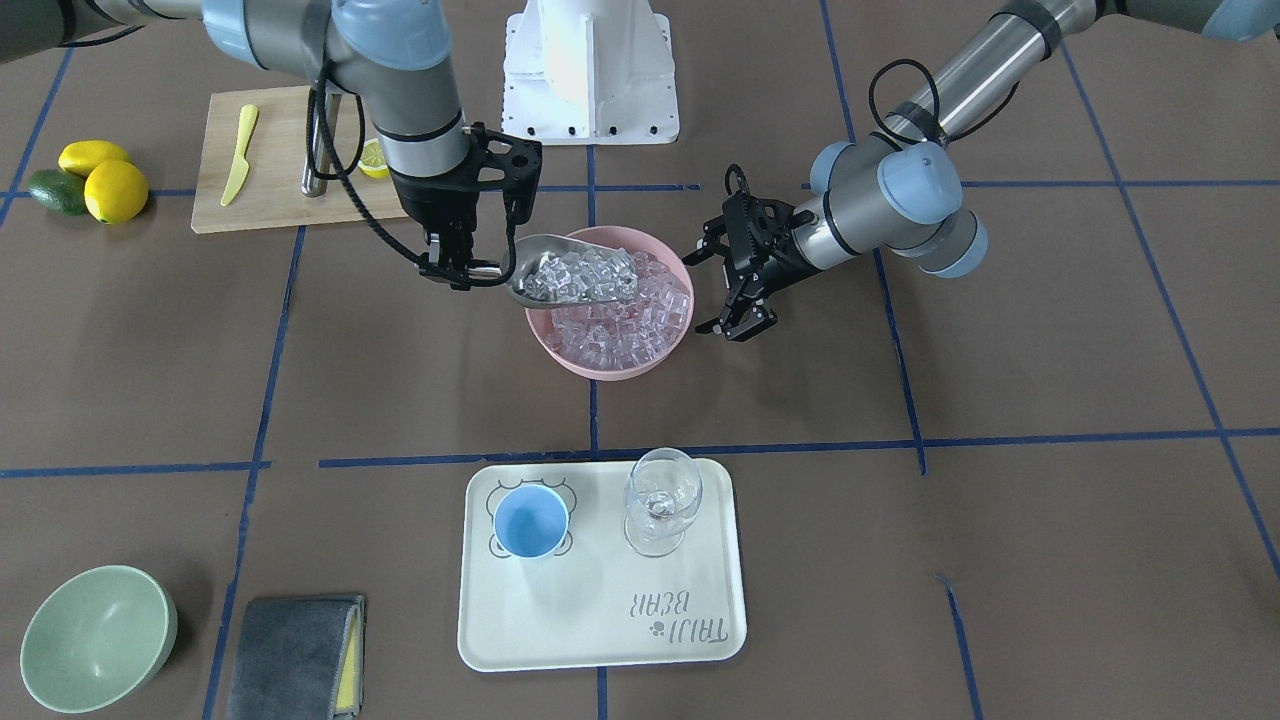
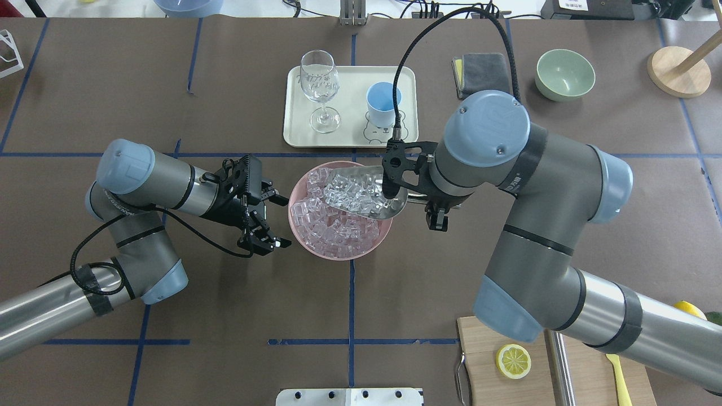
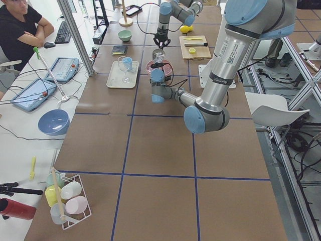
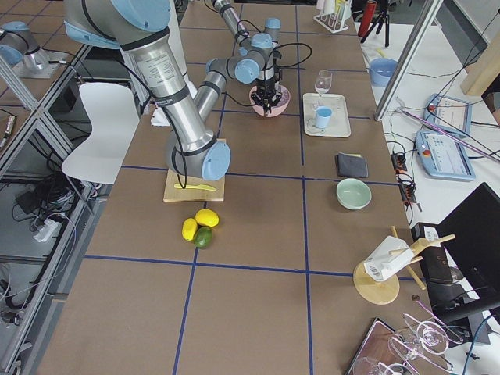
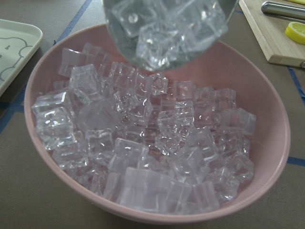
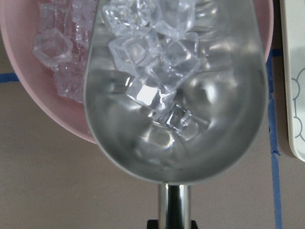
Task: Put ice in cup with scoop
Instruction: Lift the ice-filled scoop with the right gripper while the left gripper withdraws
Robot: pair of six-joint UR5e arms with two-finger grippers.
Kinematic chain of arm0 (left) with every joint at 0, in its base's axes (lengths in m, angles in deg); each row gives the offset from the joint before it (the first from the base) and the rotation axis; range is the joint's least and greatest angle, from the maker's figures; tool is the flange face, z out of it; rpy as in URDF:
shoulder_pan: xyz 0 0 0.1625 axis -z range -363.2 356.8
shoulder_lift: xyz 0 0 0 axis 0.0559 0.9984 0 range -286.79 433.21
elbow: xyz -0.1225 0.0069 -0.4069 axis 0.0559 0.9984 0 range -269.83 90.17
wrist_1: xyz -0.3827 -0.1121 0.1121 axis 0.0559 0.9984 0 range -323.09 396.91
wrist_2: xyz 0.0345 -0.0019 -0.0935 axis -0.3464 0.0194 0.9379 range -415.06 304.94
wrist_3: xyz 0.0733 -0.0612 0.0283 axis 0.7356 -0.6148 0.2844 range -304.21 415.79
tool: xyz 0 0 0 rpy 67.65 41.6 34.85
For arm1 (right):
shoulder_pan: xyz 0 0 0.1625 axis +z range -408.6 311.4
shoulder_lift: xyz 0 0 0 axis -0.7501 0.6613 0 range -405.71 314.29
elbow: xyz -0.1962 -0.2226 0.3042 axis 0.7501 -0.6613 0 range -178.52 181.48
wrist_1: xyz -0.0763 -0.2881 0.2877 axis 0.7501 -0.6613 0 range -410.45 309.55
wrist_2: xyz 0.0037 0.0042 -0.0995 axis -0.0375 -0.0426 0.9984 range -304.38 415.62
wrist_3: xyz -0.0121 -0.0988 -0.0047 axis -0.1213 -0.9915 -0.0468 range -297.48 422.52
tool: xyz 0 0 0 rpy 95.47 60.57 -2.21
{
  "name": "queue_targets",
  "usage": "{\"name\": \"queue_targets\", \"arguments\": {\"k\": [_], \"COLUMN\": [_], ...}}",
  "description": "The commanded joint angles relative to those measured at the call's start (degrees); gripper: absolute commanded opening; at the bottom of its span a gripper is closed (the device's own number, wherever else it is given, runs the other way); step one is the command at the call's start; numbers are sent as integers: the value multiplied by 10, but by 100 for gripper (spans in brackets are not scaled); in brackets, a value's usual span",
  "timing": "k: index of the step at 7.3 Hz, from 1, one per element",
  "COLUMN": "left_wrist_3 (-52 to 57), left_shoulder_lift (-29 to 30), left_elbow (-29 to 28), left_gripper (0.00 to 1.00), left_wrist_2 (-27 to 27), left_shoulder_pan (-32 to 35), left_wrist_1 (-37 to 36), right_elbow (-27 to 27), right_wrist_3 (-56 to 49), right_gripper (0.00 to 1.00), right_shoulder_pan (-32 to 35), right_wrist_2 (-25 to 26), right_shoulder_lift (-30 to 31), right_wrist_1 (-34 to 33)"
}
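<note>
Clear ice (image 1: 630,318), pink bowl (image 1: 592,366), shiny steel scoop (image 1: 527,256), light-blue cup (image 1: 531,523), cream bear-print tray (image 1: 600,625).

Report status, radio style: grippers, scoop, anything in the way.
Right gripper shut on scoop handle; scoop full of ice over pink bowl. Left gripper open, beside bowl. Cup empty on tray, wine glass next to it.
</note>
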Motion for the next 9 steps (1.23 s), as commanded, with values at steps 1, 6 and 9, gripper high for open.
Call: {"name": "queue_targets", "arguments": {"k": [1,6,9], "left_wrist_3": [1,2,1], "left_shoulder_lift": [-22,-69,-144], "left_elbow": [20,64,85], "left_gripper": [100,100,100], "left_wrist_2": [3,3,4], "left_shoulder_pan": [21,120,217], "left_wrist_1": [-5,-98,-106], "right_elbow": [7,4,-27], "right_wrist_3": [3,98,192], "right_gripper": [0,0,0], "right_shoulder_pan": [42,125,148], "right_wrist_2": [-62,-138,-138], "right_shoulder_lift": [15,14,-7], "right_wrist_1": [27,19,-34]}}
